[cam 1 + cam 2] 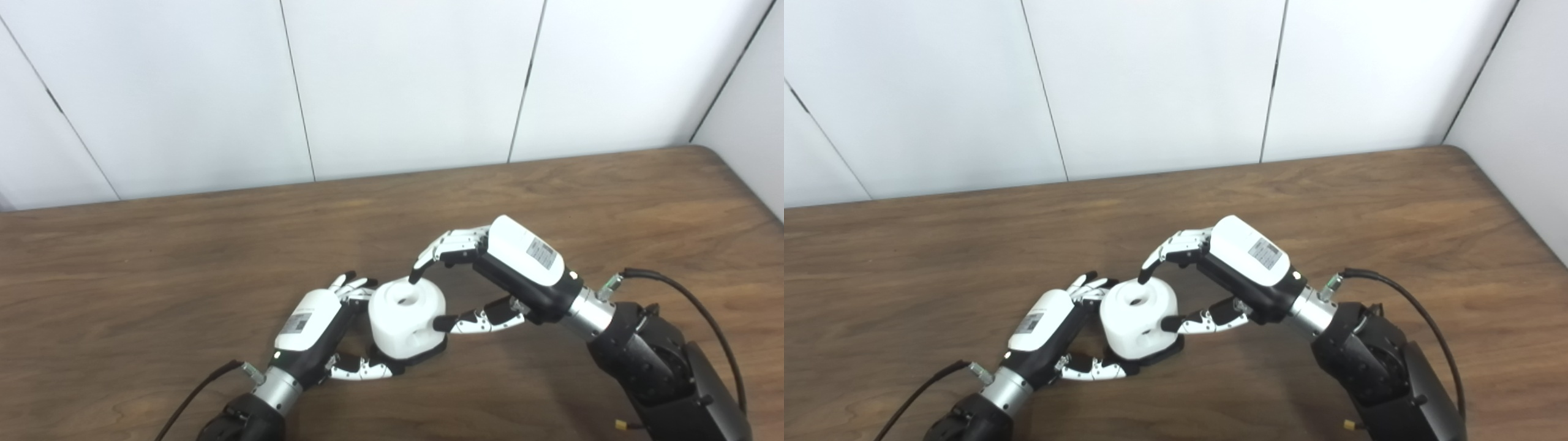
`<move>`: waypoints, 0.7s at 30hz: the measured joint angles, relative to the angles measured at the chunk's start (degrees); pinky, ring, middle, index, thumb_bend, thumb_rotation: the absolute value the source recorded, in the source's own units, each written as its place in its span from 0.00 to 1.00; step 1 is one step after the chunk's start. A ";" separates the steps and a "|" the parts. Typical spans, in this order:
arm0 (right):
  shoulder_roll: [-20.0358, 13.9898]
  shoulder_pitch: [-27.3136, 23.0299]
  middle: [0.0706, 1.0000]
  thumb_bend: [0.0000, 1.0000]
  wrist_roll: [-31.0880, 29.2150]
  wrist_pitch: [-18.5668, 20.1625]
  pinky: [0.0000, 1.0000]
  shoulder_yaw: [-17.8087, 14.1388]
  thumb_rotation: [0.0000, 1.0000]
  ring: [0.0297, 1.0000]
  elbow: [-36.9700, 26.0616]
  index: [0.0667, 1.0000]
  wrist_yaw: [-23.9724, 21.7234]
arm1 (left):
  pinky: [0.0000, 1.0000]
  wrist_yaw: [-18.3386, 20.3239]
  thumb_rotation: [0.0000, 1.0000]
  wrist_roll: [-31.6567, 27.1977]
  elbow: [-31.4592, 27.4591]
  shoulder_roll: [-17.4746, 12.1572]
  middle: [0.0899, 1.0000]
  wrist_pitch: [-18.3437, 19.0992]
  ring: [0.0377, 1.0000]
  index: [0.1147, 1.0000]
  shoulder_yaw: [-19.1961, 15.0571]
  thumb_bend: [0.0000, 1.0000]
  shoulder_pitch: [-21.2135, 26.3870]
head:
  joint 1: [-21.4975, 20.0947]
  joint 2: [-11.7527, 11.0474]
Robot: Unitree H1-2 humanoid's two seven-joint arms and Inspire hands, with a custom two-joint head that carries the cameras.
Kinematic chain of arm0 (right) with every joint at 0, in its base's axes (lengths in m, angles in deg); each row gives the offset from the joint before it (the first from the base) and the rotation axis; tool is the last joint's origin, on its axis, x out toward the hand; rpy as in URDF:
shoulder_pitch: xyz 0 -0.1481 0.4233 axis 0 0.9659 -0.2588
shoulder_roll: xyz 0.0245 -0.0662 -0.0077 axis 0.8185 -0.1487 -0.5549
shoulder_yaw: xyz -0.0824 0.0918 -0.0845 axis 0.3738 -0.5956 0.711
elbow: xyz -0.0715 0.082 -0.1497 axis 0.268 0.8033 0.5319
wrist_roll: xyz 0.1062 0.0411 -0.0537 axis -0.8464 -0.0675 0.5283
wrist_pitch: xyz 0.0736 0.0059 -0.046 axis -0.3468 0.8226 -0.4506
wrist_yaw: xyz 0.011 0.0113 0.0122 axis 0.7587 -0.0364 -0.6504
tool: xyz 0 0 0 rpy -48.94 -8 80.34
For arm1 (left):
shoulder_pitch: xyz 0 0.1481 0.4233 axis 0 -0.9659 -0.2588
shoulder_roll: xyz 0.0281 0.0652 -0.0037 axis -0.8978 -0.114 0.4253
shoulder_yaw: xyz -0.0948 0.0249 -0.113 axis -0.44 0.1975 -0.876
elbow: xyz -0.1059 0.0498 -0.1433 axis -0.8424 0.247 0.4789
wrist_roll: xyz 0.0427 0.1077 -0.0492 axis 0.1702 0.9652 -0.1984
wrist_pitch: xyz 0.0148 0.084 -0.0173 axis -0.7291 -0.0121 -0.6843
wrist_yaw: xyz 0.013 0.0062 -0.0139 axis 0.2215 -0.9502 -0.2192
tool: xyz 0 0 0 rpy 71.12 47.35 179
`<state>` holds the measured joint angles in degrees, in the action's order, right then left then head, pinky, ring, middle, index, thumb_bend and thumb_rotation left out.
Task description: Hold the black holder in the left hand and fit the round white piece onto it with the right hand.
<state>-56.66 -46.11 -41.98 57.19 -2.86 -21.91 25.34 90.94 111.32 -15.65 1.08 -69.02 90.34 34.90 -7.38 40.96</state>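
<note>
Left hand (pixel 318 334) grips the black holder (pixel 404 362); right hand (pixel 490 275) pinches the round white piece (pixel 405 317) seated on it.

Both arms reach in low over the table (pixel 551 196) and meet near its front middle. The left hand (pixel 318 327) lies knuckles-up, its fingers and thumb curled around the black holder (pixel 401 366) from the left. The right hand (pixel 496 269) arches in from the right, fingertips (pixel 416 275) and thumb pinching the round white piece (pixel 404 321) that sits on it.
</note>
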 measured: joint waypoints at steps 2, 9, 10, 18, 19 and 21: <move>0.00 0.00 0.64 0.37 -0.01 -0.01 0.52 0.01 0.22 0.67 0.00 0.60 0.00 | 1.00 0.00 0.07 -0.03 0.00 -0.07 0.73 -0.07 0.90 0.42 0.01 0.52 -0.01 | -0.17 -0.09; 0.02 0.00 0.64 0.37 0.85 -0.02 0.50 0.02 0.25 0.66 0.00 0.60 0.04 | 1.00 0.10 0.07 -0.02 -0.30 -0.18 0.74 -0.05 0.90 0.42 0.01 0.52 -0.16 | -0.09 0.35; 0.02 -0.01 0.64 0.37 0.85 -0.02 0.50 0.02 0.25 0.66 0.00 0.60 0.04 | 1.00 0.12 0.07 -0.02 -0.34 -0.18 0.74 -0.04 0.90 0.42 0.01 0.52 -0.17 | -0.09 0.35; -0.02 0.00 0.64 0.38 0.52 0.21 0.52 -0.02 0.26 0.67 -0.84 0.60 -0.12 | 1.00 0.30 0.07 -0.02 -0.48 -0.18 0.73 0.12 0.90 0.42 0.01 0.52 -0.20 | -0.26 0.35; -0.06 -0.01 0.64 0.38 0.46 0.20 0.52 -0.09 0.27 0.67 -1.10 0.61 -0.12 | 1.00 0.28 0.07 -0.02 -0.48 -0.18 0.73 0.11 0.90 0.42 0.01 0.52 -0.19 | -0.26 0.35; -0.24 0.01 0.65 0.40 0.23 0.36 0.54 -0.51 0.28 0.67 -1.18 0.62 -0.16 | 1.00 0.25 0.07 -0.04 -0.48 -0.17 0.73 0.10 0.90 0.42 0.00 0.52 -0.19 | -0.18 0.35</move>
<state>-56.90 -46.10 -41.75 57.55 -3.37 -23.09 25.18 91.20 111.29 -16.13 0.90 -68.92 90.34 34.71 -7.56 41.31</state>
